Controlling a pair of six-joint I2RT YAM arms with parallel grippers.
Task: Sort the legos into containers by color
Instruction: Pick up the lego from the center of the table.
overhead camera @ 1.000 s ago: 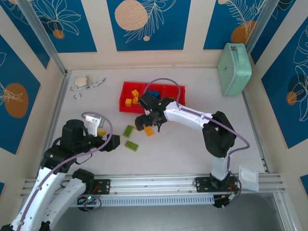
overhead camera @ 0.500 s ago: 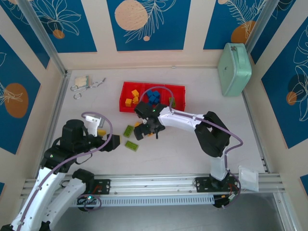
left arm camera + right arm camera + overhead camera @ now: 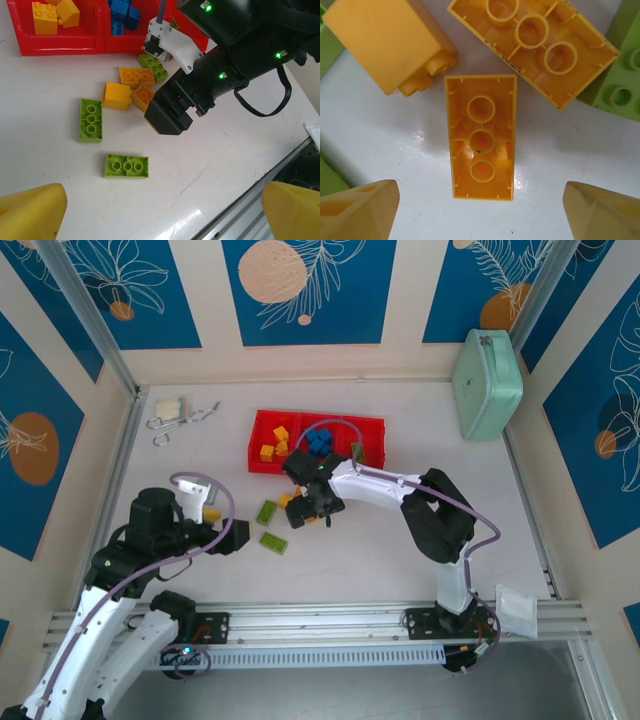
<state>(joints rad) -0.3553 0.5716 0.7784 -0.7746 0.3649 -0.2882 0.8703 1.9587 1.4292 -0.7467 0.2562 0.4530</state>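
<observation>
On the white tabletop [image 3: 360, 560], walled by blue-and-cream leaf-print panels [image 3: 300, 290], the left gripper [image 3: 162, 215] hangs wide open near loose light green studded plastic bricks [image 3: 91, 119]. To their right, the right gripper [image 3: 480, 207] stands unclenched astride an upturned orange brick [image 3: 481, 137], just in front of the shallow red plastic tray [image 3: 60, 46]. A mint-green rounded case [image 3: 487, 383] lies far right.

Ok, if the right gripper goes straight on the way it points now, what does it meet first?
Most likely the orange brick lying hollow side up, which sits in line between the open jaws of the right gripper. How high the tips stand above it is unclear.
</observation>
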